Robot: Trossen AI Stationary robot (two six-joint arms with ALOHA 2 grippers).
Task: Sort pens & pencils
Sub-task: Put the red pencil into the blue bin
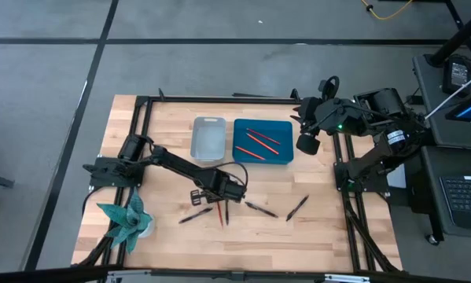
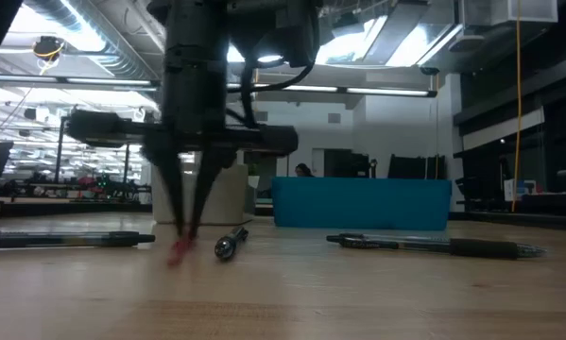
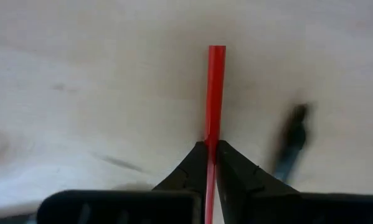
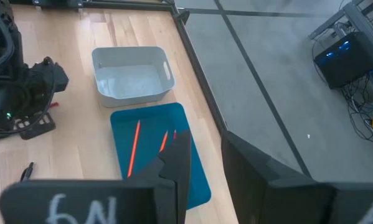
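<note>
Left hand (image 1: 222,206) down at the worktop (image 1: 321,228), fingers (image 3: 189,171) pinching the red pencil (image 3: 213,93) | pencil lies flat, pens (image 2: 434,245) beside | right hand (image 1: 307,144) raised beside blue tray (image 1: 286,157), part open, holding nothing

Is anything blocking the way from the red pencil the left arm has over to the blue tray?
Nothing visible does. The left pincer is shut on the red pencil, and bare wood lies between it and the blue tray.
</note>
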